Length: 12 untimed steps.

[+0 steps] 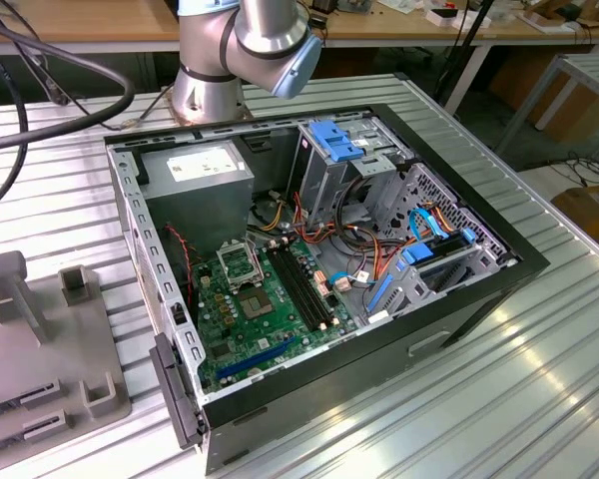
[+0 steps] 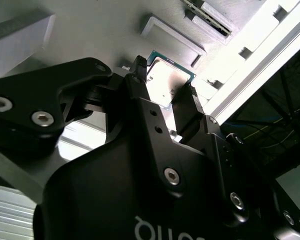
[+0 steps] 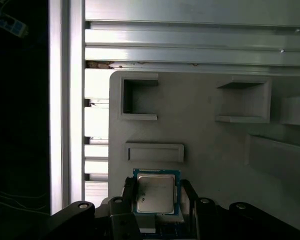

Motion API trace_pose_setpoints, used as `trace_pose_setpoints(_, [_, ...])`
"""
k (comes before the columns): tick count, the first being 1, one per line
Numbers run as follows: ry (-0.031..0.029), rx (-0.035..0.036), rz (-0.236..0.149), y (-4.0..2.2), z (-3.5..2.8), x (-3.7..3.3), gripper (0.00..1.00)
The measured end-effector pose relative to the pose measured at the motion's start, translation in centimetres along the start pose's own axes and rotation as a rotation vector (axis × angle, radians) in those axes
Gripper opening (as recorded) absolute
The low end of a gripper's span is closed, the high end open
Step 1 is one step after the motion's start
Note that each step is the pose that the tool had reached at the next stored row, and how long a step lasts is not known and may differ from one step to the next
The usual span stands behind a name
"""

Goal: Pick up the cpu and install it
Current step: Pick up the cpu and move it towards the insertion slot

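Nearest, in the first wrist view: the gripper [image 3: 159,189], set astride the cpu [image 3: 156,195]. Clamped on it or merely close around it: cannot tell. Metal lid of the cpu facing up, green rim showing, over the grey tray [image 3: 210,150] and near the tray edge that runs along the table [image 3: 190,42]. In the second wrist view, the pair again, seen past the gripper's black body.

Just beyond the cpu on the tray, a low raised bar [image 3: 154,152]. Farther on, two open-sided pockets [image 3: 139,116], well apart from each other.

In the exterior view, the tray at the exterior view's left on the ribbed aluminium table. Beside it, an open computer case [image 1: 519,261], with a motherboard [image 1: 270,319] flat inside. On that board, the socket [image 1: 242,264], toward the power supply [image 1: 200,170]. Farthest, the arm's base [image 1: 212,90] at the table edge behind the case.
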<state>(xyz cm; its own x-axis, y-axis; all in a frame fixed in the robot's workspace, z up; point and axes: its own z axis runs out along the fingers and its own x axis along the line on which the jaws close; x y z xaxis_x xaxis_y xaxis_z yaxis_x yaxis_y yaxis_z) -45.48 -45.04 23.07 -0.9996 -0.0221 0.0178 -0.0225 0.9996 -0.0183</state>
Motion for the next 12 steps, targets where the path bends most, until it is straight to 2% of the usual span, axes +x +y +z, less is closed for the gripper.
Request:
trace_pose_setpoints(8, [0.0001, 0.0001, 0.000, 0.01, 0.46, -0.01, 0.47])
trace_pose_setpoints(12, [0.0001, 0.0000, 0.000, 0.02, 1.03, -0.02, 0.47])
